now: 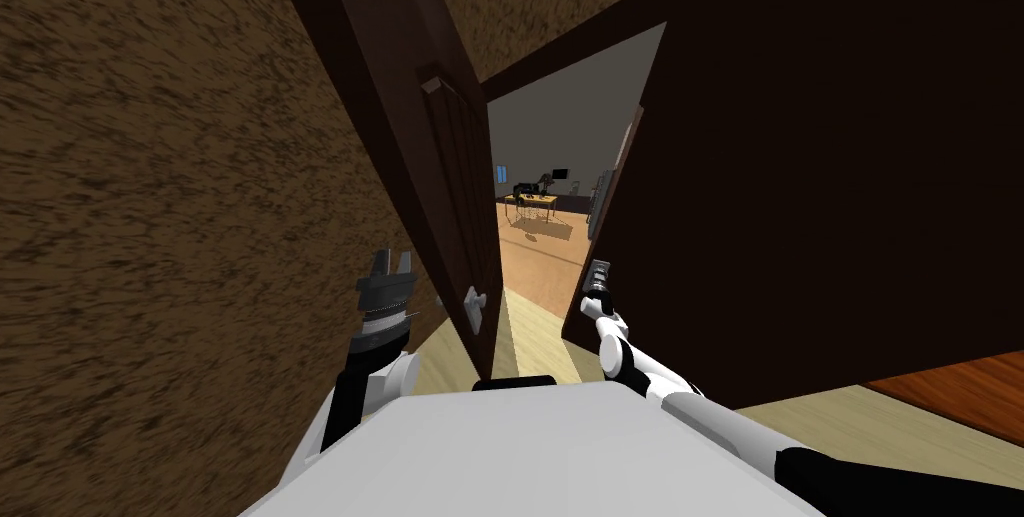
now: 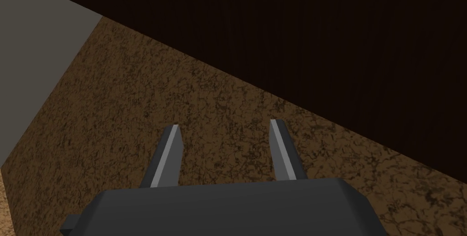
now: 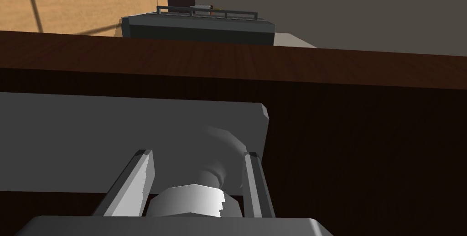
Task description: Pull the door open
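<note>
Pull with right gripper (image 3: 197,154), clamped around handle (image 3: 191,199) on door (image 1: 800,141) at 1 o'clock; handle axis straight along fingers. Left gripper (image 2: 224,125) released, at 11 o'clock, facing brown wall (image 2: 137,110).

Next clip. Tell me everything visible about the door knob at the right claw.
The door knob is light grey and rounded, on a flared neck rising from a flat grey rectangular plate. The plate sits on the dark brown, wood-grained door, near its free edge. The right claw faces it head-on, its fingers flanking the knob and seemingly pressing its sides. The door stands partly open.
</note>
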You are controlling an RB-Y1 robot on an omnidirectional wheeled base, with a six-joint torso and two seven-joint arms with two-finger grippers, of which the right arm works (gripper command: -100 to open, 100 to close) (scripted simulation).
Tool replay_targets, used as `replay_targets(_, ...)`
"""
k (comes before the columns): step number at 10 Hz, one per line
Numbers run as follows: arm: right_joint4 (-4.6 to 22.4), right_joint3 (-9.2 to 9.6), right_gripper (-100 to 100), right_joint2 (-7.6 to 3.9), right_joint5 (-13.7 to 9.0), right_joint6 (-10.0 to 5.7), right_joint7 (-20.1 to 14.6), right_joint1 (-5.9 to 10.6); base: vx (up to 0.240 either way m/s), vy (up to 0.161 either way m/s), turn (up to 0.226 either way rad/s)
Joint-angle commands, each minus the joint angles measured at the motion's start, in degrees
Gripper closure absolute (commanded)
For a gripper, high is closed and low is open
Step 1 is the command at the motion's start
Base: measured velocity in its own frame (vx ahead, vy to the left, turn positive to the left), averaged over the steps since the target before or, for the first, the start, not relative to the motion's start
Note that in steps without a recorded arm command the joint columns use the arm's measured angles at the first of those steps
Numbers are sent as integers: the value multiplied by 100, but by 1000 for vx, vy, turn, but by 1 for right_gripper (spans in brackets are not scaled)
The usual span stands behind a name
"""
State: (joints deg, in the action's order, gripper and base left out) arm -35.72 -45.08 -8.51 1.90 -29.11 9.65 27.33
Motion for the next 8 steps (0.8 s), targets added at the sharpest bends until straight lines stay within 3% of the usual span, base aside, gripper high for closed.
replay_targets(1, -3, 4, 100, 2, 2, -5, 2, 3, 0, 0, 0)
replay_targets(8, 127, 713, 100, -119, 51, 32, -481, 2, -178, -63, 89)
